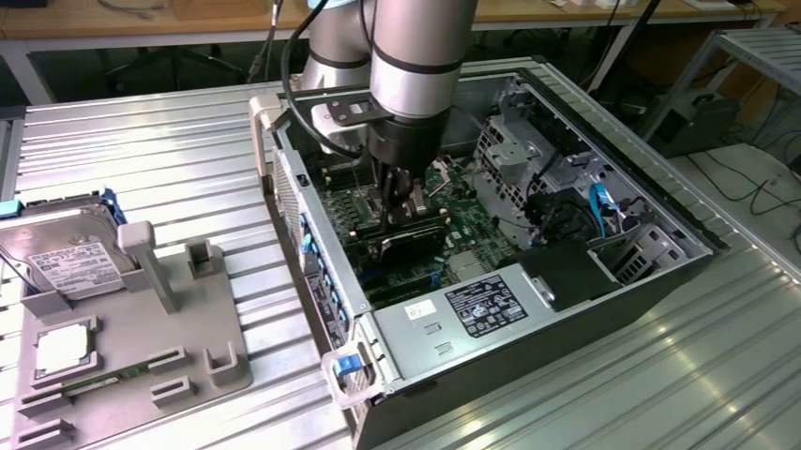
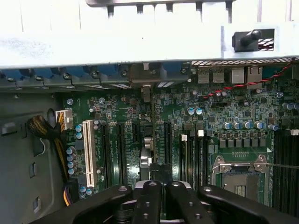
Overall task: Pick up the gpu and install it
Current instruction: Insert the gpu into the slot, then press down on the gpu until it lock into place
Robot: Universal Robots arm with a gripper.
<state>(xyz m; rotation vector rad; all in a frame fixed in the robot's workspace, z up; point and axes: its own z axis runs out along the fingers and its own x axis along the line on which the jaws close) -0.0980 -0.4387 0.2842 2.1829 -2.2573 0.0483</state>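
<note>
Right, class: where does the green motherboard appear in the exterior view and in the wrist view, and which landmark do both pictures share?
Exterior view: the motherboard is inside the open computer case, under the gripper.
Wrist view: the motherboard spans the middle, beyond the gripper.
Shared landmark: the row of blue clips along the case wall beside the board.

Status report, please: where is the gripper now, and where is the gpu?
Gripper down inside the open computer case, over the motherboard. Jaws closed on the gpu, held edge-on above the expansion slots. Nothing visibly in the way.
</note>
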